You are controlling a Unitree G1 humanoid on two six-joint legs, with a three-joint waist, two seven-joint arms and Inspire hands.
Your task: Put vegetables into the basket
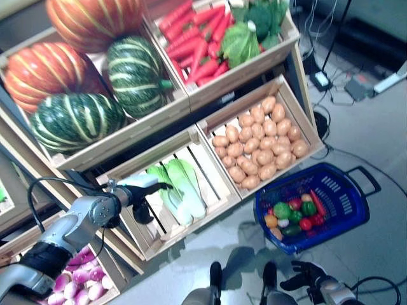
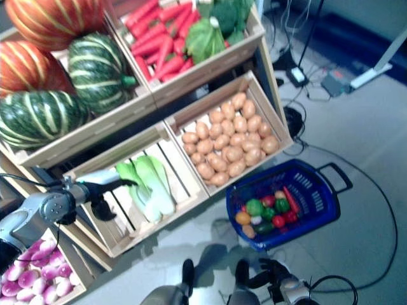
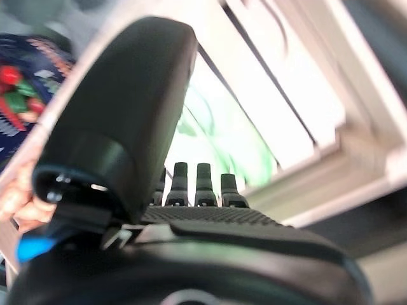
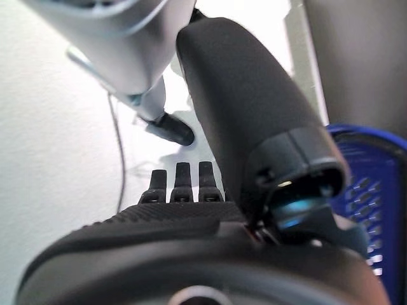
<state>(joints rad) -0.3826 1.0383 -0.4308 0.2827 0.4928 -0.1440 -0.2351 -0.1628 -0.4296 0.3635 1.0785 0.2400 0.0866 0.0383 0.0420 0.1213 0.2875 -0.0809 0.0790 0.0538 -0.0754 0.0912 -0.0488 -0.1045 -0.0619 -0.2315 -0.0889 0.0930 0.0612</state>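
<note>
Stock, largest first. Pumpkins [image 1: 76, 121], carrots [image 1: 194, 38] and green vegetables fill the upper crates. The slatted crate [image 1: 219, 184] holds pale cabbages [image 1: 181, 190], long axis running 11 to 5 o'clock. Blue basket [image 1: 346, 203], on the floor at 4 o'clock, already holds small vegetables.

We judge the left hand [image 1: 143, 190] nearer: cabbages lie just beside its fingers [image 3: 203, 184] at 3 o'clock; fingers straight, empty. Right hand [image 1: 305, 276] idle at 5 o'clock, relaxed.
</note>
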